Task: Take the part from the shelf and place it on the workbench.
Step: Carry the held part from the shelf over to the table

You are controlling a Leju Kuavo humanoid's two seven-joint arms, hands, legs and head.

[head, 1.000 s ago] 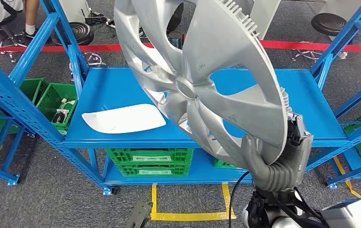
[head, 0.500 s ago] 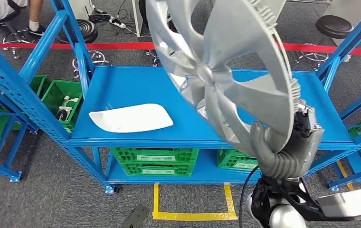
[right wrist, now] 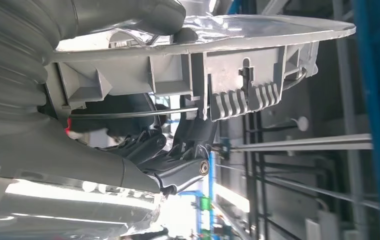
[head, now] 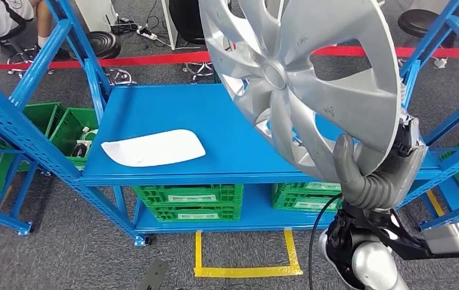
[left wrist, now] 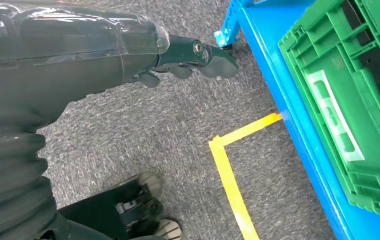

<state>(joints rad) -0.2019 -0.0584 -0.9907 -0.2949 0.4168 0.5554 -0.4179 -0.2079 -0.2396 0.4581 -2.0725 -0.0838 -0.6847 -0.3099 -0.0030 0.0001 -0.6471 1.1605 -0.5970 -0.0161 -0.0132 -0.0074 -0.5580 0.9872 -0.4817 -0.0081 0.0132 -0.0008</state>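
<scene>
Blue steel shelving (head: 173,109) spans the scene, its upper deck bare behind a white tray (head: 153,148), with green crates (head: 188,203) underneath. Silver hubcap (head: 302,84), the part, is off the shelf and raised in the air, tilted, likely so its wide rim clears the uprights (head: 423,54) on either side. The right hand (head: 375,175) clamps its lower rim, thumb across the face. The left hand (left wrist: 188,57) hangs over carpet beside a crate, fingers loosely apart, holding nothing.
</scene>
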